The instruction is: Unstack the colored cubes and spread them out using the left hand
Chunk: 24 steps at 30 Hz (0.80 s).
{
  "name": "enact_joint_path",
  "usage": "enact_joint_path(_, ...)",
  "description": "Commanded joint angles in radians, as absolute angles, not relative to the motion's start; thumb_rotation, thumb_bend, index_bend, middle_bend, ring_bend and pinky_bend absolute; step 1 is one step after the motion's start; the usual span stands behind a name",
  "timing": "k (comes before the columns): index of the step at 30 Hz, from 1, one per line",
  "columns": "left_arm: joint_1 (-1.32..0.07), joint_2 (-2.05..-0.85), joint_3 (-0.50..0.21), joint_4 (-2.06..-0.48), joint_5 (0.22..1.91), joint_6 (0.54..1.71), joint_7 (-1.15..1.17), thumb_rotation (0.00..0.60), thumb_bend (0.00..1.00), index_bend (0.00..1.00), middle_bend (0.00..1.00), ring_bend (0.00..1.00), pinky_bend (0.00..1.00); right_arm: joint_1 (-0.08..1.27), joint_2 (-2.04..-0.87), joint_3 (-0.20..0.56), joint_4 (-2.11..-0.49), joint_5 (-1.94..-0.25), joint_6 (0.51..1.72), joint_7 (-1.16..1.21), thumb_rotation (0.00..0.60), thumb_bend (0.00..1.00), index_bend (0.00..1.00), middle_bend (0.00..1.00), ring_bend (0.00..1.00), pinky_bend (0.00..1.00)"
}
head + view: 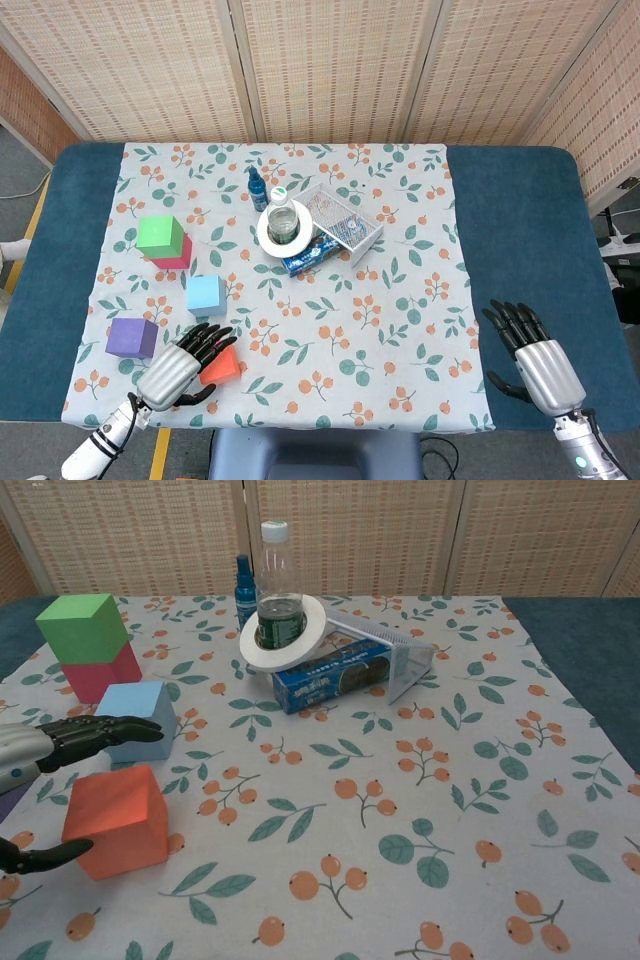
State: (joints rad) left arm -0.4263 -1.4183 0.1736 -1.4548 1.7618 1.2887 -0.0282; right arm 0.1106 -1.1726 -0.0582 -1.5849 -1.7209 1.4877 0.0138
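**Orange cube set down; green-on-pink stack remains**

Landmark: light blue foam cube (205,293). Left of it and nearer the robot, purple foam cube (132,337). Behind-left, green foam cube (160,236) atop pink foam cube (177,255). In front, orange foam cube (115,818) resting on floral tablecloth (380,330); left hand (178,366) released, fingers spread around it. Far right, right hand (532,357) idle, empty, fingers apart. Judged next: lift green cube off pink.
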Motion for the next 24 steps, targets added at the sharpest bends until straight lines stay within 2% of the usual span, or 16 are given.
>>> enact_joint_path(1,-0.427,-1.408,0.174,-1.469,1.765,1.284,-0.016,0.600,0.36,0.00,0.00,0.00,0.07,0.111,-1.173,-0.058,-1.585,-1.721,1.487,0.014,0.600,0.13,0.00,0.00,0.00,0.00)
enact_joint_path(4,-0.422,-1.394,0.150,-1.487,1.769,1.323,-0.010,0.600,0.35,0.00,0.00,0.00,0.07,0.110,-1.172,-0.057,-1.585,-1.720,1.488,0.014,0.600,0.13,0.00,0.00,0.00,0.00)
enact_joint_path(7,-0.414,-1.388,0.069,-1.487,1.748,1.408,0.017,0.600,0.34,0.00,0.00,0.00,0.07,0.110,-1.172,-0.056,-1.585,-1.717,1.488,0.014,0.600,0.13,0.00,0.00,0.00,0.00)
enact_joint_path(9,-0.421,-1.392,-0.009,-1.471,1.685,1.429,0.016,0.600,0.33,0.00,0.00,0.00,0.07,0.112,-1.174,-0.056,-1.583,-1.716,1.485,0.014,0.600,0.13,0.00,0.00,0.00,0.00)
enact_joint_path(15,-0.504,-1.381,-0.170,-1.359,1.469,1.284,0.006,0.600,0.33,0.00,0.00,0.00,0.06,0.112,-1.177,-0.056,-1.581,-1.716,1.481,0.004,0.600,0.13,0.00,0.00,0.00,0.00)
enact_joint_path(20,-0.587,-1.416,-0.231,-1.213,1.376,1.149,-0.019,0.600,0.34,0.00,0.00,0.00,0.04,0.110,-1.183,-0.051,-1.580,-1.709,1.481,-0.026,0.600,0.13,0.00,0.00,0.00,0.00)
enact_joint_path(24,-0.634,-1.463,-0.235,-1.087,1.333,1.043,-0.058,0.600,0.34,0.00,0.00,0.00,0.03,0.109,-1.186,-0.044,-1.579,-1.697,1.479,-0.037,0.600,0.13,0.00,0.00,0.00,0.00)
